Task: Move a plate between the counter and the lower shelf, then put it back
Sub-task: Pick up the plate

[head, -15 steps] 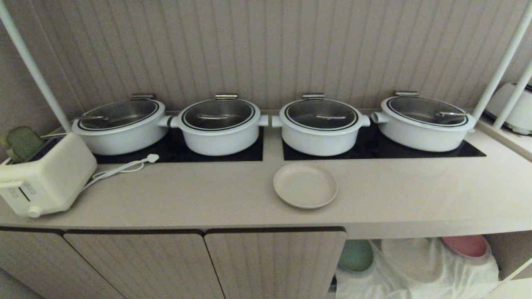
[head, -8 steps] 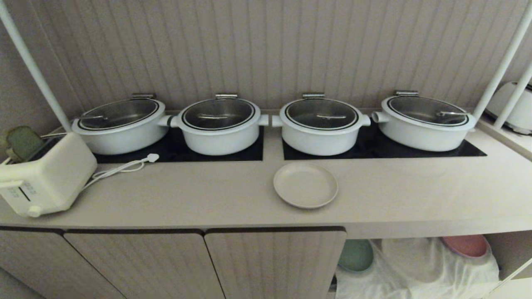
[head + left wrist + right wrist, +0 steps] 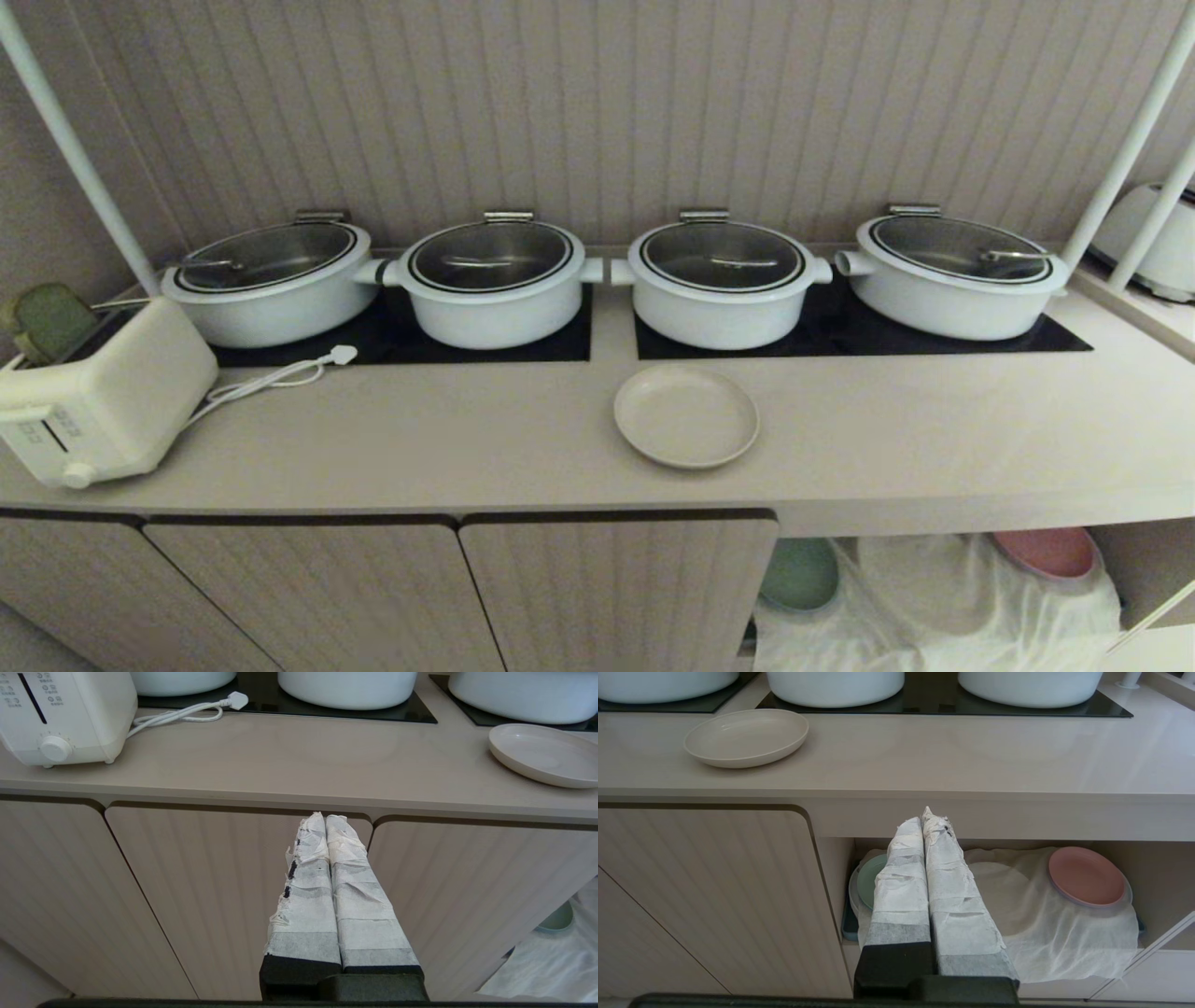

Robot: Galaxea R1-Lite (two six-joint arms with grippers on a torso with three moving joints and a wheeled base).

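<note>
Plate (image 3: 686,416) sits flat near the table (image 3: 467,439) edge, reachable; left hand (image 3: 325,820) and right hand (image 3: 928,817) both clenched, empty, parked below.

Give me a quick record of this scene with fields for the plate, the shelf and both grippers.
plate: beige plate flat on the counter, in front of the pots
lower shelf: white cloth lining; green plate and pink plate on it
left gripper: shut, empty, before the cabinet doors
right gripper: shut, empty, facing the shelf opening
</note>
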